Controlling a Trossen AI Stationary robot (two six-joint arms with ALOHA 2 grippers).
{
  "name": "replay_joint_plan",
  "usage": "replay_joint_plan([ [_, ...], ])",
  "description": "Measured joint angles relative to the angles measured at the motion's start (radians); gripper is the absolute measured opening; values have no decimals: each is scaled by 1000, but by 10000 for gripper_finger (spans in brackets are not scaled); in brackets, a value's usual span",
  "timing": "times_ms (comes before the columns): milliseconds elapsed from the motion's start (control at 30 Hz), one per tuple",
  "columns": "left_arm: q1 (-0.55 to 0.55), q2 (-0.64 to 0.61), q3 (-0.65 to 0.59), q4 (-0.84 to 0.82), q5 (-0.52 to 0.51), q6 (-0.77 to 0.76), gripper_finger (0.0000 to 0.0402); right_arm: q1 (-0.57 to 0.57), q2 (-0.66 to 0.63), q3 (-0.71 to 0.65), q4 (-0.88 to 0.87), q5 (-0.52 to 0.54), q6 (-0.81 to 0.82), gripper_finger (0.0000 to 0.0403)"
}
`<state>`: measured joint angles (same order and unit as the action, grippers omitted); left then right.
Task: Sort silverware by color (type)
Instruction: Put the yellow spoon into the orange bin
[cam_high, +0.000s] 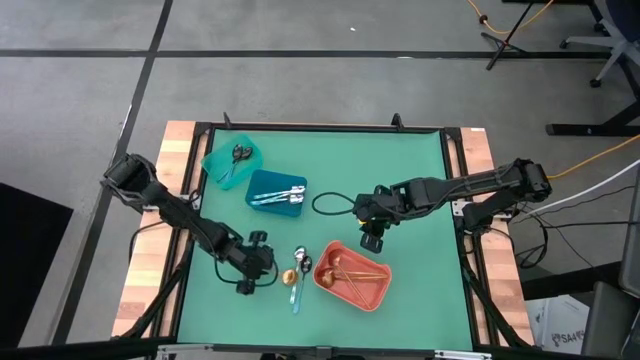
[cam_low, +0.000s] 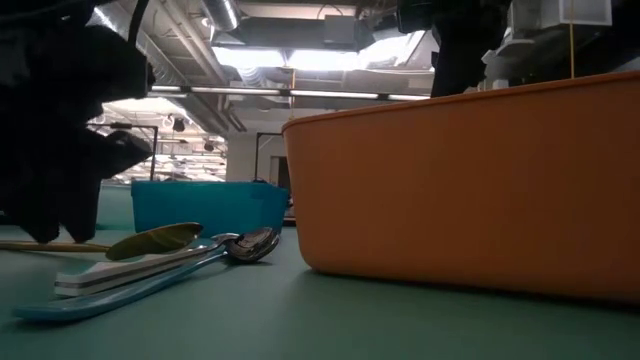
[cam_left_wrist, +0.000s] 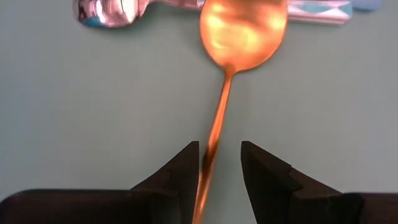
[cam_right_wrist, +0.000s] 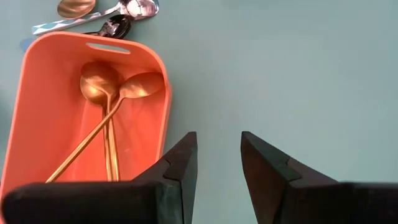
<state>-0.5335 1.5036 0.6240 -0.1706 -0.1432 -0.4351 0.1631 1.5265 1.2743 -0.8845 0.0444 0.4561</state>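
Note:
A copper-gold spoon (cam_left_wrist: 242, 31) lies flat on the green table, its handle (cam_left_wrist: 211, 143) running back between the open fingers of my left gripper (cam_left_wrist: 219, 162), which is low near the front edge (cam_high: 245, 282). Beyond its bowl lie a silver spoon (cam_left_wrist: 112, 11) and a light-blue-handled dark spoon (cam_right_wrist: 113, 26). My right gripper (cam_right_wrist: 219, 158) hangs open above the table beside the coral bin (cam_right_wrist: 37, 124), which holds three copper-gold spoons (cam_right_wrist: 102, 87). My left gripper has its fingers on either side of the copper-gold spoon's handle (cam_left_wrist: 208, 158), slanting down along it from the handle's free end. The handle runs close beside one finger (cam_left_wrist: 183, 171); whether it touches that finger I cannot tell. The spoon lies on the table.
A teal bin (cam_high: 232, 162) with dark utensils and a blue bin (cam_high: 276, 192) with silver, light-blue-handled ones stand at the far left. A black cable loop (cam_high: 330, 205) sticks out from my right gripper above the table. The coral bin (cam_low: 470, 180) stands close in front of the low camera.

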Motion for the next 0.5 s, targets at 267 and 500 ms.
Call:
replay_joint_plan([
  [267, 1, 0, -57, 70, -5, 0, 114, 0, 0, 0, 1, 0, 2, 113],
  [500, 1, -1, -62, 67, -7, 0, 103, 0, 0, 0, 24, 0, 2, 113],
])
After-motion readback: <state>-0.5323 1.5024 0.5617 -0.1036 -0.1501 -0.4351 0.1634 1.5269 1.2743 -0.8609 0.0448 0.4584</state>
